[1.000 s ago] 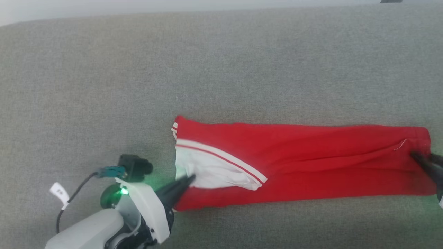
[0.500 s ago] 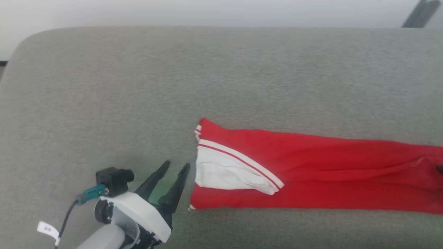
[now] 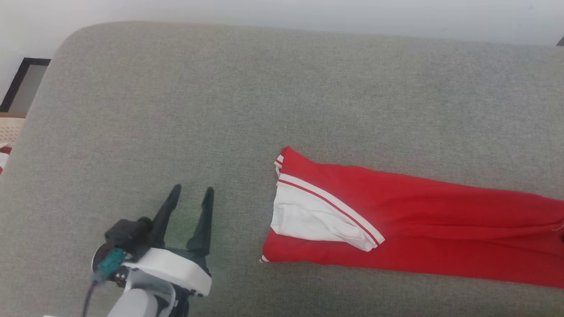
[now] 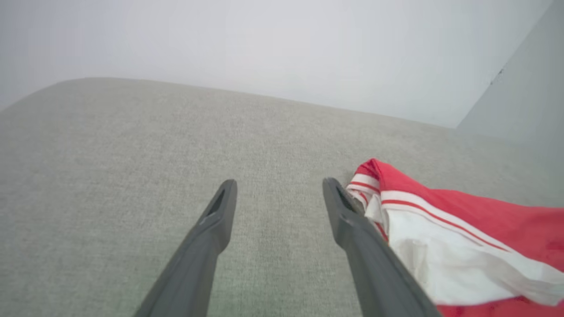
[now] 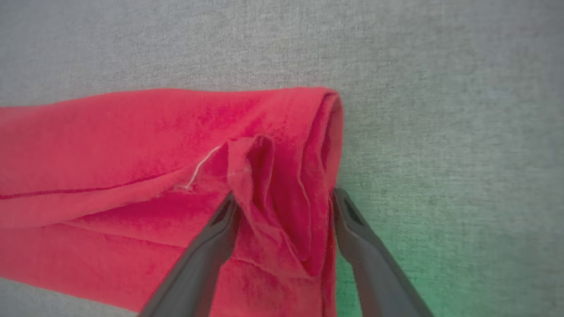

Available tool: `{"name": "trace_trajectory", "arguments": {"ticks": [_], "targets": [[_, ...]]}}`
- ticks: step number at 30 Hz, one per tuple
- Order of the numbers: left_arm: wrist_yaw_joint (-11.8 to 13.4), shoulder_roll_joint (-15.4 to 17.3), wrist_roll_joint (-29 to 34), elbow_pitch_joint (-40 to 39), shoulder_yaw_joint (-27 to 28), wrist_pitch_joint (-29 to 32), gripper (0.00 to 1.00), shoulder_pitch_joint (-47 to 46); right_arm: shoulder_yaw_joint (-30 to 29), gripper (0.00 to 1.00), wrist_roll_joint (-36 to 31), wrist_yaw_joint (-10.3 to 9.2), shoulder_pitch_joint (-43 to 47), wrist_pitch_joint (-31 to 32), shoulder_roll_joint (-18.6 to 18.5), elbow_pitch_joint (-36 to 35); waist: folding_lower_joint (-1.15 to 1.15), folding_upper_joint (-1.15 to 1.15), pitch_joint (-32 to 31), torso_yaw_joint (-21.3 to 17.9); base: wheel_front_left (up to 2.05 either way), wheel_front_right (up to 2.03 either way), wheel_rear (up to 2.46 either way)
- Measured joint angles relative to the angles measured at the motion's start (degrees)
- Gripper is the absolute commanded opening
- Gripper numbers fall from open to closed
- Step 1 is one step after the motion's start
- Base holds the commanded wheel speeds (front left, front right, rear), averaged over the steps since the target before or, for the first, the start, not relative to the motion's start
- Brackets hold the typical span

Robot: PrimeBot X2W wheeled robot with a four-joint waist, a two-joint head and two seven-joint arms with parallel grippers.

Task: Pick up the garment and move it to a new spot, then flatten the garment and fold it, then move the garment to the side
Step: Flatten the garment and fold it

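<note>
The garment [image 3: 418, 220] lies folded into a long red strip on the grey cushion [image 3: 220, 88], with a white sleeve and striped trim at its left end. No lettering shows. My left gripper [image 3: 191, 190] hangs open above the cushion, a short way left of that end and apart from it. In the left wrist view the left gripper [image 4: 277, 185] holds nothing, and the garment [image 4: 462, 229] lies just past its right finger. My right gripper [image 5: 283, 197] is open, its fingers on either side of a bunched fold at the red hem end of the garment [image 5: 132, 145].
The cushion's rounded left edge [image 3: 48, 70] drops off to a dark-framed thing [image 3: 22, 79] on the floor side. A pale wall [image 3: 308, 13] runs behind the far edge. Bare grey cushion stretches above and left of the strip.
My left gripper has let go of the white sleeve, opened and drawn back to the left. The head camera has swung left, so the garment sits further right in the picture.
</note>
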Motion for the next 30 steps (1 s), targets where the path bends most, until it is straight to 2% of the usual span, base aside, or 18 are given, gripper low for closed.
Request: {"name": "trace_trajectory", "arguments": {"ticks": [3, 4, 6, 13, 14, 15, 16, 17, 18, 27, 30], "targets": [[-1.56, -2.29, 7.47, -2.25, 3.35, 0.00, 1.00, 0.86, 0.26, 1.00, 0.18, 0.00, -0.60, 1.27, 0.86, 0.81, 0.00, 0.00, -0.12, 0.08, 0.00, 0.00, 0.00], [-2.37, -4.25, 10.18, -3.64, 6.19, 0.00, 1.00, 1.23, 0.57, 1.00, 0.08, 0.00, -1.10, 2.00, 1.48, 1.47, 0.00, 0.00, -0.21, 0.08, 0.00, 0.00, 0.00], [-2.97, -5.22, 14.11, -4.50, 7.97, 0.00, 1.00, 1.72, 0.87, 1.00, -0.13, 0.00, -2.15, 3.03, 2.47, 2.65, 0.00, 0.00, -0.19, 0.00, 0.00, 0.00, 0.00], [-4.75, -9.13, 20.61, -5.30, 12.90, 0.00, 1.00, 1.91, 1.79, 1.00, -1.15, 0.00, -6.11, 6.67, 5.92, 6.95, 0.00, 0.00, 0.83, -0.41, 0.00, 0.00, 0.00], [-5.01, -9.51, 20.74, -5.12, 13.36, 0.00, 1.00, 1.94, 1.87, 0.91, -1.38, 0.00, -6.72, 6.92, 6.32, 7.33, 0.00, 0.00, 1.00, -0.50, 0.00, 0.00, 0.00], [-5.34, -9.87, 21.17, -4.88, 13.88, 0.00, 1.00, 1.94, 1.88, 0.44, -1.65, 0.02, -7.13, 6.95, 6.61, 7.95, 0.00, 0.00, 1.15, -0.61, 0.00, 0.00, 0.00], [-5.48, -10.14, 21.63, -4.66, 14.39, 0.00, 1.00, 1.99, 1.89, 0.11, -1.74, 0.05, -7.61, 7.01, 7.00, 8.49, 0.00, 0.00, 1.27, -0.77, 0.00, 0.00, 0.00], [-5.77, -10.37, 21.98, -4.63, 14.77, 0.00, 1.00, 2.10, 1.86, 0.11, -1.96, 0.05, -8.10, 7.00, 7.40, 8.93, 0.00, 0.00, 1.34, -0.97, 0.00, 0.00, 0.00], [-5.97, -10.59, 22.16, -4.70, 15.17, 0.00, 1.00, 2.29, 1.82, 0.00, -2.19, 0.05, -8.60, 7.01, 7.77, 9.20, 0.00, 0.00, 1.39, -1.21, 0.00, 0.00, 0.00], [-7.09, -11.87, 23.91, -7.35, 17.66, 0.00, 1.00, 3.54, -0.09, 0.00, -2.80, 0.18, -10.73, 3.67, 8.66, 11.26, 0.00, 0.00, 1.99, -4.20, 0.00, 0.00, 0.00], [-7.48, -12.09, 24.10, -7.91, 18.13, 0.00, 1.00, 4.00, -1.48, 0.00, -2.78, 0.09, -11.11, 1.96, 6.17, 13.55, 0.00, 0.00, 2.38, -5.45, 0.00, 0.00, 0.00]]}}
